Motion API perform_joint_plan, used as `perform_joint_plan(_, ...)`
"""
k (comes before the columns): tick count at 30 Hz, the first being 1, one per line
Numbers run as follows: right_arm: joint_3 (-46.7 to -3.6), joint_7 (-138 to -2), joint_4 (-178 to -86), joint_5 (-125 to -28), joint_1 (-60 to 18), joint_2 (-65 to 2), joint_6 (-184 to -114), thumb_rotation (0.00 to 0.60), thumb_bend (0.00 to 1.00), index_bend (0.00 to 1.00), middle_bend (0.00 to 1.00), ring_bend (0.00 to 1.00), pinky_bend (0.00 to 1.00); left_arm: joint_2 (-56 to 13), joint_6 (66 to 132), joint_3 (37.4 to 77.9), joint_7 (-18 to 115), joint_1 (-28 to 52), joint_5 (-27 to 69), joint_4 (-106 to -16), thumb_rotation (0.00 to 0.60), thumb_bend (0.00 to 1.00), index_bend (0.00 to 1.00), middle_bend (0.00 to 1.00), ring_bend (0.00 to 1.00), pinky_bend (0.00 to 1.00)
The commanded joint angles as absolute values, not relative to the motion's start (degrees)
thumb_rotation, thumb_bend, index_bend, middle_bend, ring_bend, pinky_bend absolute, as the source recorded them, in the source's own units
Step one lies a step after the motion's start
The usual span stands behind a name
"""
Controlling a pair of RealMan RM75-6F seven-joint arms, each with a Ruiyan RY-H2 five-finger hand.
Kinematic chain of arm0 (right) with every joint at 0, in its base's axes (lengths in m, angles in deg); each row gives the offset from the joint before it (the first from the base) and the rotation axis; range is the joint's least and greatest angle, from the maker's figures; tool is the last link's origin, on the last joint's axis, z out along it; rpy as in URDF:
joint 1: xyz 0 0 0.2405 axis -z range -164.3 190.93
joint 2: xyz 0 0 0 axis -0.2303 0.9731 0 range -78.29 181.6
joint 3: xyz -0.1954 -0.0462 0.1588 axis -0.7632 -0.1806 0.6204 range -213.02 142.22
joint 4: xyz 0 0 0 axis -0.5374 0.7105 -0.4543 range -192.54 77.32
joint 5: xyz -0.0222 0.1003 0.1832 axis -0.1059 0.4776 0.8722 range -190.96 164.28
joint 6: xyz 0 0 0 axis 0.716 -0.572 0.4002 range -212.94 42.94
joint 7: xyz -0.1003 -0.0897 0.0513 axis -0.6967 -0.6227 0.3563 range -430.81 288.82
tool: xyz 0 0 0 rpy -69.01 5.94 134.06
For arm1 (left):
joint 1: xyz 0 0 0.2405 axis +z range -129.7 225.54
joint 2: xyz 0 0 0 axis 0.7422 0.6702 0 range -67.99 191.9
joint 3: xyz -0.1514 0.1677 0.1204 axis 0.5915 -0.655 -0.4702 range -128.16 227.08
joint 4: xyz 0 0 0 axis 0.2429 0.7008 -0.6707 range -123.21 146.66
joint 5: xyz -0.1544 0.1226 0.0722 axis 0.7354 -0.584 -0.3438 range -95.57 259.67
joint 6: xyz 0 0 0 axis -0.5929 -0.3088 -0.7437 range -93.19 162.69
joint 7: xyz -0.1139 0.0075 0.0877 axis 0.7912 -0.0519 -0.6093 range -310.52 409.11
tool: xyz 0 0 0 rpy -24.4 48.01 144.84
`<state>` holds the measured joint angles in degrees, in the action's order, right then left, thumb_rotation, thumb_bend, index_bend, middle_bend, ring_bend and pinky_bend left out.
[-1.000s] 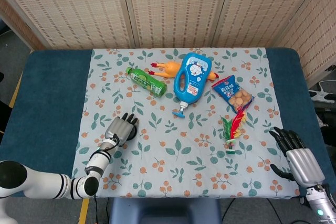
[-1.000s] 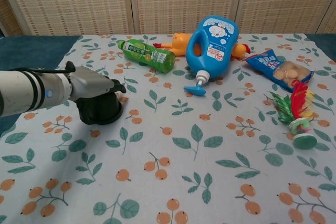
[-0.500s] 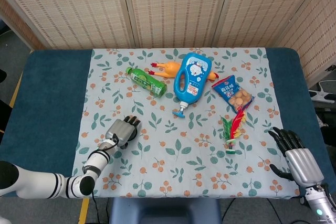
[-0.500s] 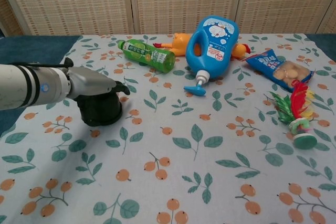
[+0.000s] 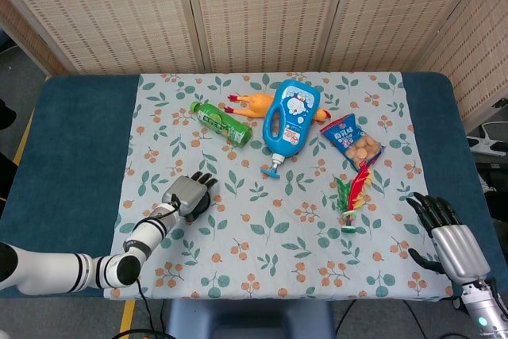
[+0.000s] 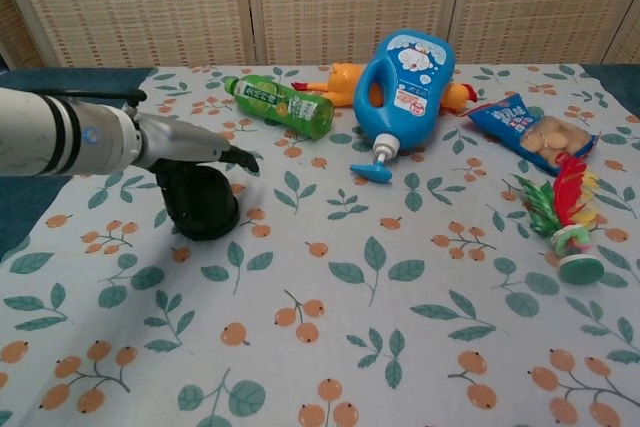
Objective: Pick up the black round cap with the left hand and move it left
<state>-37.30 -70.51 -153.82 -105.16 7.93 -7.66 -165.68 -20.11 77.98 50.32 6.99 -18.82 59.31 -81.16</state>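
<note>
Black round cap point(image 6: 202, 205) under left robot hand point(image 6: 190, 147), grip unclear; green bottle point(image 6: 278, 105) beyond; right robot hand point(image 5: 447, 234) open.

A white tablecloth point(image 5: 238, 228) printed with green leaves and orange berries covers a dark blue table point(image 5: 71, 148), bearing a black round cap point(image 6: 200, 209), a green bottle point(image 5: 221, 124), a yellow rubber chicken point(image 5: 255, 105), a blue-and-white cartoon-printed bottle point(image 5: 289, 120), a blue snack bag point(image 5: 352, 141) and a red, yellow and green feathered shuttlecock point(image 5: 351, 193).

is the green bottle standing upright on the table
No, the green bottle lies on its side on the floral cloth, beside the rubber chicken.
</note>
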Motion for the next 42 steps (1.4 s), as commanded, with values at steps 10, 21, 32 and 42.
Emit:
perform_joint_plan(10,-37.3,-70.4,-153.9,-105.0,8.0,-7.5,-165.6,0.6,0.16,0.0,0.0,0.0,0.0,-23.1,80.9,45.5,1.4,-24.6,66.5,-79.5,0.6,0.34,0.0,0.0,0.0,0.19)
perform_joint_plan(21,-37.5,-70.0,-154.0,-105.3,7.9,-7.3,-165.5,0.6,0.16,0.0,0.0,0.0,0.0,-25.0,83.4,42.4,-2.9,-26.7,69.6,-79.0,0.6,0.34,0.02,0.1,0.04,0.36)
perform_joint_plan(32,-37.4,-69.9,-154.1,-105.2,8.1,-7.2,-165.8,0.6,0.16,0.0,0.0,0.0,0.0,-24.8,84.9,41.4,-0.2,-23.5,61.4,-80.4,0.6,0.36,0.26,0.32,0.27,0.62)
perform_joint_plan(42,-37.5,-69.3,-154.2,-105.6,8.3,-6.9,-166.2,0.6,0.16,0.0,0.0,0.0,0.0,-26.2,85.5,41.3,2.3,-20.5,54.5,-77.7,0.6,0.44,0.5,0.56,0.5,0.79)
